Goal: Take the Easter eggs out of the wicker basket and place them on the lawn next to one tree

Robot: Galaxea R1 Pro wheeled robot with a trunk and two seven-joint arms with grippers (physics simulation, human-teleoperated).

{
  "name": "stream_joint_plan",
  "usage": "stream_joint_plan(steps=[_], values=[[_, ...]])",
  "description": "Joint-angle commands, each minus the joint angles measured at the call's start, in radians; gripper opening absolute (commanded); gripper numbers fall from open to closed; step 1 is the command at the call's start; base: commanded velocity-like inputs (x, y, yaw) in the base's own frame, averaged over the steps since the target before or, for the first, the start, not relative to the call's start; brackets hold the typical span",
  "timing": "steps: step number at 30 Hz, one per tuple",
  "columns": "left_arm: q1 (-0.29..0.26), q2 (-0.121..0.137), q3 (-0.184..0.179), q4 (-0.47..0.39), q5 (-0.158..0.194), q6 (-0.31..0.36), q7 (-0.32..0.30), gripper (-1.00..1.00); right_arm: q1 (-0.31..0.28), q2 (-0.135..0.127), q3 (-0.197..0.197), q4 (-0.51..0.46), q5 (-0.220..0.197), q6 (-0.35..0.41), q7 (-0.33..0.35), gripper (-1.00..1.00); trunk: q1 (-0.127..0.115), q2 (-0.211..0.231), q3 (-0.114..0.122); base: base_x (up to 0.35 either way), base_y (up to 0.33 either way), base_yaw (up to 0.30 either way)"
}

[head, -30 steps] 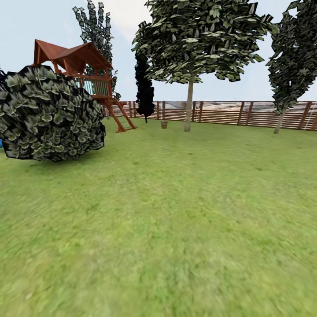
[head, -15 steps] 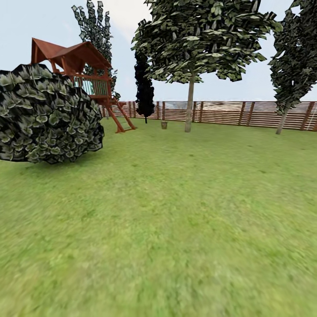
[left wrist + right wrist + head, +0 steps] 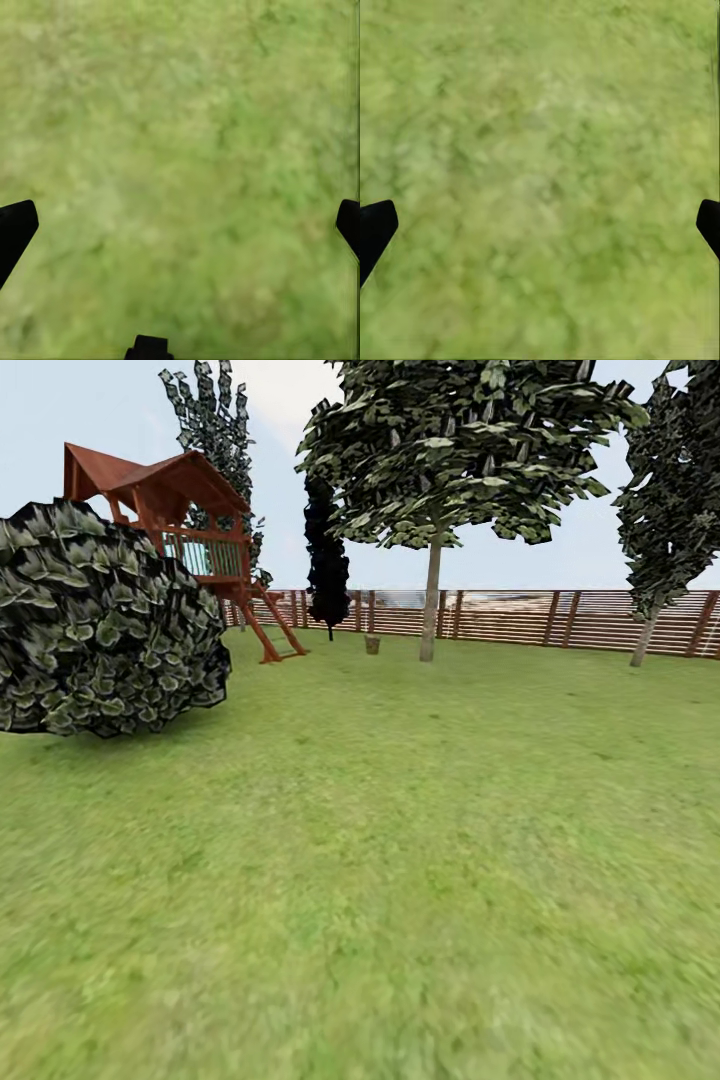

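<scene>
Far across the lawn [image 3: 400, 840], the small brown wicker basket [image 3: 372, 644] stands on the grass just left of a tree [image 3: 430, 610] with a pale bare trunk. At this distance the Easter eggs cannot be made out. My left gripper [image 3: 180, 225] hangs open over bare grass, its dark fingertips [image 3: 15, 229] wide apart with nothing between them. My right gripper [image 3: 540, 225] is also open over grass, its fingertips [image 3: 375, 225] at the frame's edges.
A big dark leafy bush [image 3: 100, 630] bulges in at the near left. Behind it stand a red-brown play tower [image 3: 190, 540] and a narrow black cypress [image 3: 328, 560]. A slatted wooden fence [image 3: 520, 618] closes the far side. Another tree [image 3: 645, 630] stands at the right.
The head camera has moved forward a little. The bush now sits further left and looks larger in the picture. The basket and trees hold their places.
</scene>
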Motion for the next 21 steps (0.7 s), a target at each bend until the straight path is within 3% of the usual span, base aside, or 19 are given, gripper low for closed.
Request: stream_joint_plan(steps=[1,5,7,9,11,13,18,21], values=[[0.0,0.0,-0.001,-0.004,0.004,0.001,0.002,1.0,0.0,0.0,-0.002,-0.052,-0.006,-0.005,0.003,1.0,0.001,0.0,-0.001,0.339,-0.129,0.0],[-0.002,-0.001,-0.001,-0.057,0.006,0.038,0.004,1.0,-0.001,-0.001,-0.003,-0.172,-0.007,-0.007,0.002,1.0,0.001,0.0,-0.001,0.339,-0.129,0.0],[-0.007,0.0,0.001,-0.11,0.007,0.12,0.005,1.0,-0.001,0.0,-0.003,-0.191,-0.007,-0.008,0.003,1.0,0.001,0.0,-0.001,0.339,-0.125,0.0],[-0.01,0.003,0.003,-0.17,0.009,0.246,0.004,1.0,-0.002,0.0,-0.003,-0.194,-0.007,-0.009,0.004,1.0,0.001,0.0,-0.001,0.339,-0.098,0.0],[-0.01,0.003,0.005,-0.172,0.016,0.269,0.003,1.0,-0.002,-0.001,-0.004,-0.187,-0.008,-0.009,0.004,1.0,0.001,0.0,-0.001,0.339,-0.08,0.0],[-0.011,0.002,0.005,-0.151,0.021,0.272,0.002,1.0,-0.002,-0.003,-0.005,-0.182,-0.007,-0.009,0.004,1.0,0.001,0.0,-0.001,0.339,-0.054,0.0],[-0.011,0.003,0.007,-0.076,0.027,0.122,-0.004,1.0,-0.002,-0.008,-0.001,-0.119,-0.004,-0.019,0.008,1.0,0.001,0.0,-0.001,0.265,-0.009,0.0],[-0.011,0.003,0.006,-0.073,0.027,0.105,-0.004,1.0,-0.002,-0.009,-0.003,-0.109,-0.005,-0.026,0.007,1.0,0.001,0.0,-0.001,0.06,-0.001,0.0]])
